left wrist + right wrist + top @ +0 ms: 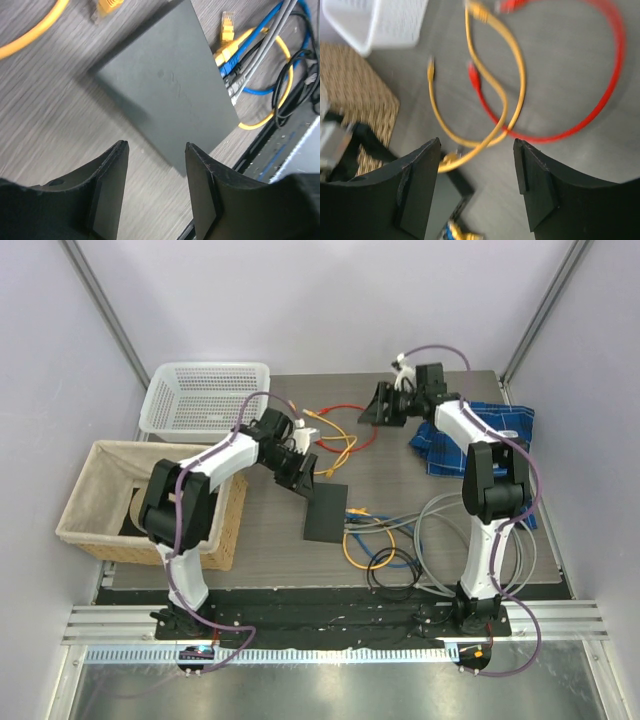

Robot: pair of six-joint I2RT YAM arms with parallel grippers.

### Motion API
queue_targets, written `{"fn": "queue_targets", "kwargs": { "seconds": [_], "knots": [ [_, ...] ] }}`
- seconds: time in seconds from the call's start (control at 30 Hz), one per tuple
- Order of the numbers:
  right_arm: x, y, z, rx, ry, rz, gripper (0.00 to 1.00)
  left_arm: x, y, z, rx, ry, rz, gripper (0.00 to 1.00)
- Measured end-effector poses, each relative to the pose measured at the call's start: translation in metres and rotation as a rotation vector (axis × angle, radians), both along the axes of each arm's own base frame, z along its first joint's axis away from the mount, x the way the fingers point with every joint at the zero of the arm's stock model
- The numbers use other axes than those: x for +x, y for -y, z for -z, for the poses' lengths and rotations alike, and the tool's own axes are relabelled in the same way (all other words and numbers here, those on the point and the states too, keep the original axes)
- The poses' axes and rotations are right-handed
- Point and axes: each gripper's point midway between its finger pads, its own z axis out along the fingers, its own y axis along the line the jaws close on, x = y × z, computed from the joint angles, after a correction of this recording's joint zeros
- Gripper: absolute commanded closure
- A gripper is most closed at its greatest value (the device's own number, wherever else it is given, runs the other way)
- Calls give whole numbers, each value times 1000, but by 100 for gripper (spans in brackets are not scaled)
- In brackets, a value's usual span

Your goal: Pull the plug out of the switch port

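Note:
The switch [326, 512] is a flat black box lying mid-table, with yellow, blue and grey plugs [356, 512] along its right edge. In the left wrist view the switch [170, 85] lies ahead of the fingers, with the plugs [229, 62] in a row on its far edge. My left gripper [300, 468] is open and empty, hovering just above the switch's far-left corner; its jaws [156, 147] stand about half open. My right gripper [385, 405] is open and empty at the back of the table, above loose cables [477, 142]. A corner of the switch [445, 200] shows below it.
Loose yellow [340, 445] and red [350, 410] cables lie behind the switch. Grey, blue, black and yellow cable loops [430, 535] trail right of it. A white basket [205, 395] and a wicker basket [85, 510] stand at left. A blue plaid cloth [490, 435] lies at right.

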Motion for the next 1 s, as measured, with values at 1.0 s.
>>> {"fn": "queue_targets", "kwargs": {
  "seconds": [1.0],
  "knots": [
    [-173, -42, 94, -61, -267, -487, 46, 59, 14, 44, 129, -86, -127, 50]
  ]
}}
